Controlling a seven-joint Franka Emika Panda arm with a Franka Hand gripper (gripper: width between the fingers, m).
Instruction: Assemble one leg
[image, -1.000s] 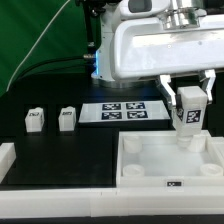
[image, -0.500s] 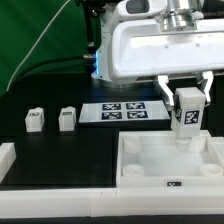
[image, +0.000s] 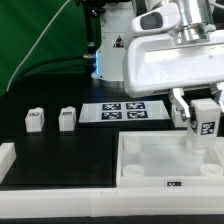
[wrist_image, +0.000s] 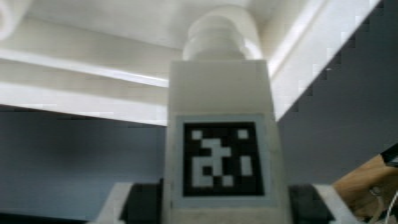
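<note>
Leg (image: 208, 127): clamped upright in claw (image: 204, 116), above tray's (image: 150, 166) far corner at exterior view's right; carried rightward from a second ago, likely over socket; lowering and seating remain

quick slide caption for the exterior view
Gripper holds a tagged leg near a corner of the white tray part; two spare legs sit on the black table
</note>
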